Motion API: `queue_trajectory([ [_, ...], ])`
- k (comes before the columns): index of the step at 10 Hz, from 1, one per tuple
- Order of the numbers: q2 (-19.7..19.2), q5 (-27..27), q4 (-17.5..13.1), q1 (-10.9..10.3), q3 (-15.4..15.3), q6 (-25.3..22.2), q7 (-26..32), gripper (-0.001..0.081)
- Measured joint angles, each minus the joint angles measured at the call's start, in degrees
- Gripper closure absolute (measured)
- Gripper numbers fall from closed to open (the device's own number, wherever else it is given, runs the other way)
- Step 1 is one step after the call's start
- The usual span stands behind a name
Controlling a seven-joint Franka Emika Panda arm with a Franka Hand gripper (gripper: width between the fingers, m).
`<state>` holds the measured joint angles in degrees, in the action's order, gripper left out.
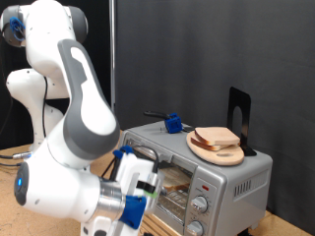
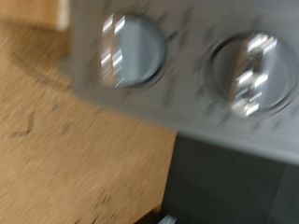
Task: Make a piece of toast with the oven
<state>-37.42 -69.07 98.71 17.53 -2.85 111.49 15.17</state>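
Observation:
The silver-grey oven [image 1: 228, 175] stands at the exterior view's lower right, with two round knobs [image 1: 201, 205] on its front panel. Its glass door [image 1: 175, 183] shows the wire rack behind it; I can make out a slice inside. Pale bread slices [image 1: 218, 137] lie on a round wooden board [image 1: 224, 153] on the oven's top. My gripper [image 1: 139, 190] is low in front of the oven door, near the knobs. The blurred wrist view shows the two knobs [image 2: 131, 49] [image 2: 247, 71] close up, without my fingers.
A blue object with a black handle [image 1: 173, 124] lies on the oven's top at the back. A black bracket [image 1: 239, 114] stands behind the board. The wooden tabletop [image 2: 65, 140] lies beneath the oven. My white arm [image 1: 74, 108] fills the exterior view's left.

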Motion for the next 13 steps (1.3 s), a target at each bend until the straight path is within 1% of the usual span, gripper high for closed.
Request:
queue_trajectory([
  [1,-2.1,-2.0,-1.5,0.0,-0.5,1.5,0.3,0.0001],
  [2,-4.3,-3.7,-3.5,0.0,-0.9,1.6,-0.1,0.0001],
  [4,-7.9,-5.2,-7.6,0.0,-1.5,0.1,-3.3,0.0001],
  [6,-10.0,-4.8,-10.3,-0.1,-1.7,-2.4,-5.8,0.0001],
  [9,-12.2,-1.3,-12.3,-1.3,-1.8,-5.4,-8.9,0.0001],
  [11,-12.7,-0.9,-12.5,-2.1,-2.0,-5.8,-9.2,0.0001],
  [13,-12.7,-1.0,-12.5,-2.4,-2.7,-6.1,-9.1,0.0001],
])
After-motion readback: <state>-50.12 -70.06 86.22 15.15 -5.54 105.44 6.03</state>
